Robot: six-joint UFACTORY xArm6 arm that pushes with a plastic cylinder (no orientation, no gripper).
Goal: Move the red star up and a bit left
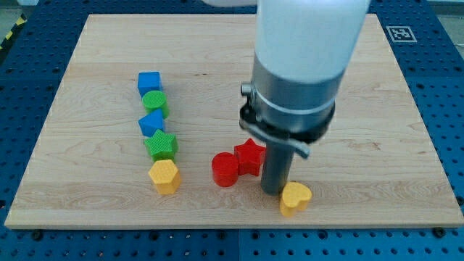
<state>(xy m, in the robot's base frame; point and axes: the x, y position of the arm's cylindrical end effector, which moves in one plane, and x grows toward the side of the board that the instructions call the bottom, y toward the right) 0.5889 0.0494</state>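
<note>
Camera view: the wooden bench point(377, 109) fills most of the frame. The red star point(249, 154) lies in the lower middle, touching a red cylinder point(225, 170) at its lower left. My tip point(272, 191) comes down just to the lower right of the star, close beside it; whether it touches the star I cannot tell, because the rod's thick body hides that edge. A yellow heart point(295, 197) sits right against the rod's lower right. There is no gripper on this arm, only the rod, so nothing is apart, together or clamped on anything.

In the left half a column of blocks runs downward: a blue cube point(149, 82), a green cylinder point(155, 103), a second blue block point(151, 122) whose shape I cannot make out, a green star point(161, 145) and a yellow hexagon point(164, 176).

The star looks like a small, rigid, light piece that should slide easily on smooth wood. It cannot be held, only pushed, and its points make it likely to spin if pressed off-centre. I judge the best contact to be low on its bottom edge, slightly right of centre, so the shove carries it toward the top of the frame and a little left. The red cylinder leaning on it may get dragged along or deflect it.
</note>
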